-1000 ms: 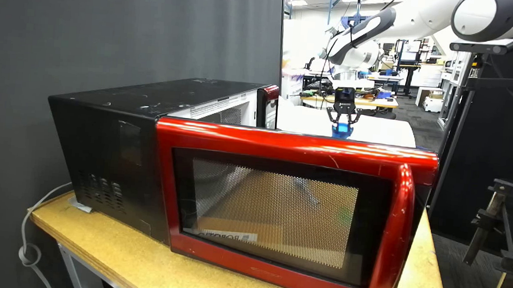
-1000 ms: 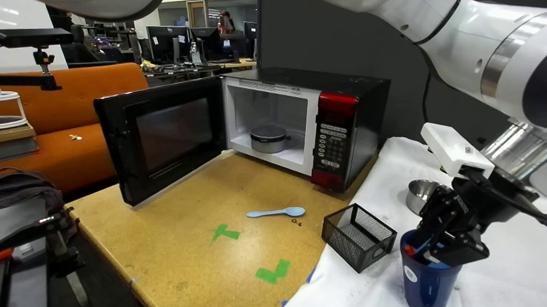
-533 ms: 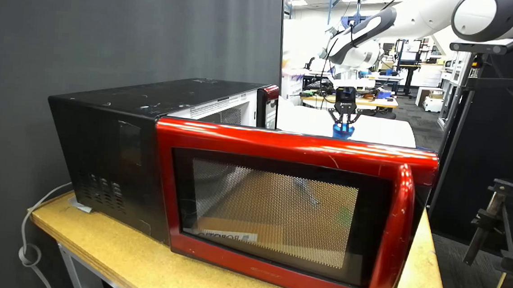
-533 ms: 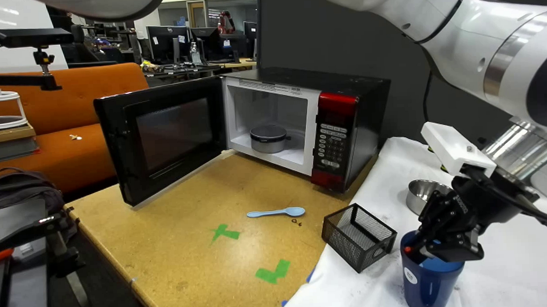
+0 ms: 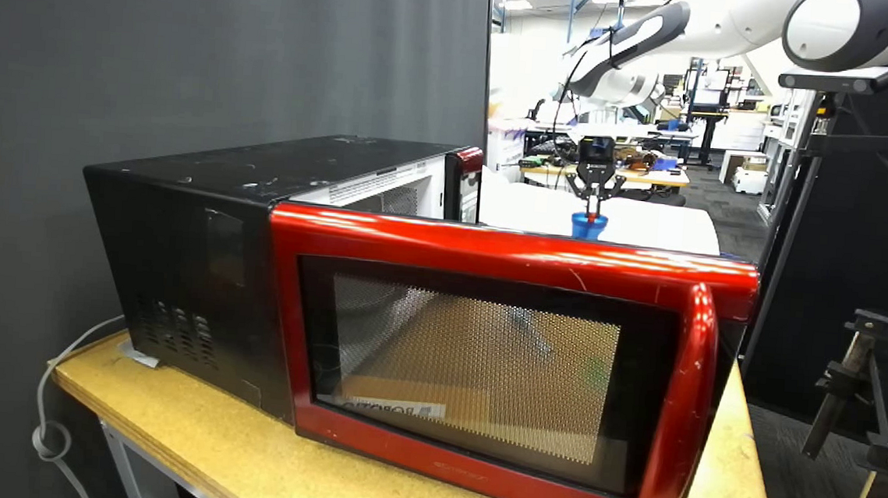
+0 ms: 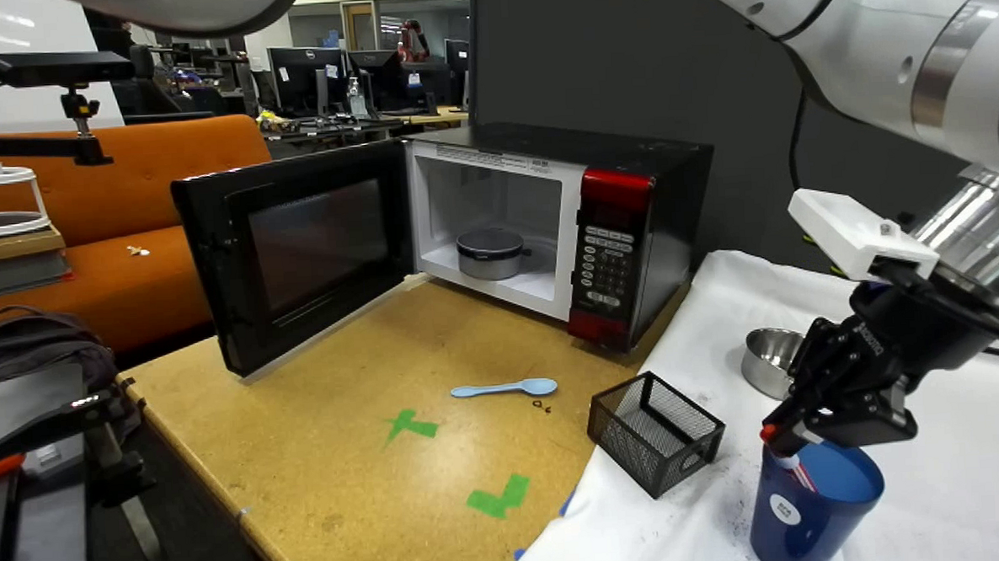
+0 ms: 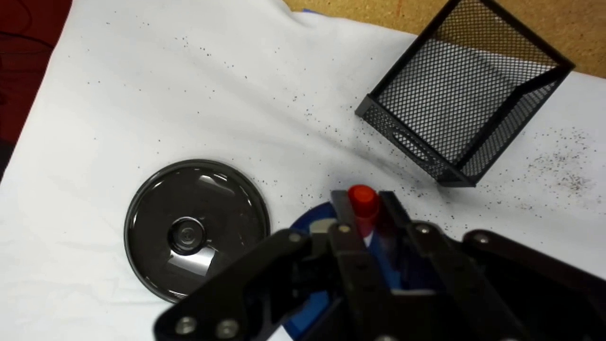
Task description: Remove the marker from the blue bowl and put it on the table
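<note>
Now that the gripper [image 7: 363, 197] has climbed, pinching the marker [image 6: 799, 471], its cap [image 6: 768, 432] tops the cup [image 6: 830, 521] at ten o'clock in an exterior view; I'd call removal half done.

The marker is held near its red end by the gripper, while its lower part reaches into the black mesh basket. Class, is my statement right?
Not quite: as an exterior view shows, the lower part of the marker reaches into the blue cup; the black mesh basket stands apart from it. The gripper does hold the marker near its red end.
</note>
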Available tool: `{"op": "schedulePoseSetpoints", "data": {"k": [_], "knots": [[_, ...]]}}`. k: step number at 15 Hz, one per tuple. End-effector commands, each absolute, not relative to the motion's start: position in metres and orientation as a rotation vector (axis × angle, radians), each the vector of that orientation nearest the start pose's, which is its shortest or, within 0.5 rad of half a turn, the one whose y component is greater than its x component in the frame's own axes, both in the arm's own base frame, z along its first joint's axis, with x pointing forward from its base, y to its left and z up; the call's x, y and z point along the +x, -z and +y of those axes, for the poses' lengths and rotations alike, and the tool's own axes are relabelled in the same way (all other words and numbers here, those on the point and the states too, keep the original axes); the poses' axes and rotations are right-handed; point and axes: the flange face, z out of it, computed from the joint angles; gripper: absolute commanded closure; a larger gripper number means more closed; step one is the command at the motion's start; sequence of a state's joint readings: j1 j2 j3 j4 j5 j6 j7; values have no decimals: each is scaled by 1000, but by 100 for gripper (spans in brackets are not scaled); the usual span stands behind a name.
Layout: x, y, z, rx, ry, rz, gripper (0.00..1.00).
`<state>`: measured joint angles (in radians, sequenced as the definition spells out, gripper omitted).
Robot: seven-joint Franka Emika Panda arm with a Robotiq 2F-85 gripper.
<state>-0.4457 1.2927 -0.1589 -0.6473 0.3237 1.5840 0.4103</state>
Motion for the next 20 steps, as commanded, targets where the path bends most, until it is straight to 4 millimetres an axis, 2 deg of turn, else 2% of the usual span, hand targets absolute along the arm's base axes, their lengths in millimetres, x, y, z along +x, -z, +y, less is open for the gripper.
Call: {"op": "schedulePoseSetpoints", "data": {"k": [1,9,14,18,20], "knots": [[676,-166,-354,-2548,-508,1374,95],[684,-214,-362,-2579,-396,1353,95],[692,-248,-357,-2628,-326,1298,95],[697,-251,-354,-2658,-284,1264,95],[700,-247,-350,-2740,-272,1165,95]]}}
